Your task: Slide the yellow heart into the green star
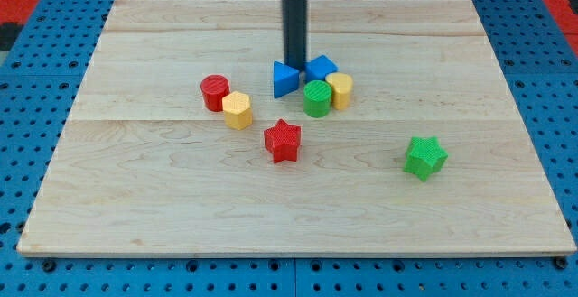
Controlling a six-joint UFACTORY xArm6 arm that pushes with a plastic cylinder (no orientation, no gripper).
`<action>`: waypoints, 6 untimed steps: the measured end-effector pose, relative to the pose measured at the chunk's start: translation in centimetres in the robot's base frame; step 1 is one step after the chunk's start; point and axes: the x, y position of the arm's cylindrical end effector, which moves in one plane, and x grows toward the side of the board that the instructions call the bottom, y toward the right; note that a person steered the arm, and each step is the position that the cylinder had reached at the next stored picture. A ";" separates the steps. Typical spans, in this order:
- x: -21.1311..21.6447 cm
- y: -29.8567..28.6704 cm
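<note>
The yellow heart [341, 89] stands near the board's middle, touching a green cylinder [317, 99] on its left and just below a blue block [321, 66]. The green star [424, 157] stands alone toward the view's lower right, well apart from the heart. My tip [296, 64] comes down between the blue triangle [285, 78] and the blue block, up and to the left of the heart. It does not touch the heart.
A red cylinder [215, 92] and a yellow hexagon [237, 110] stand left of the cluster. A red star [282, 141] stands below it. All rest on a wooden board [135, 198] over a blue pegboard.
</note>
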 end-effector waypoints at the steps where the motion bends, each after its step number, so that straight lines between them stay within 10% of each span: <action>1: 2.0 5.1; 6: -0.8 7.5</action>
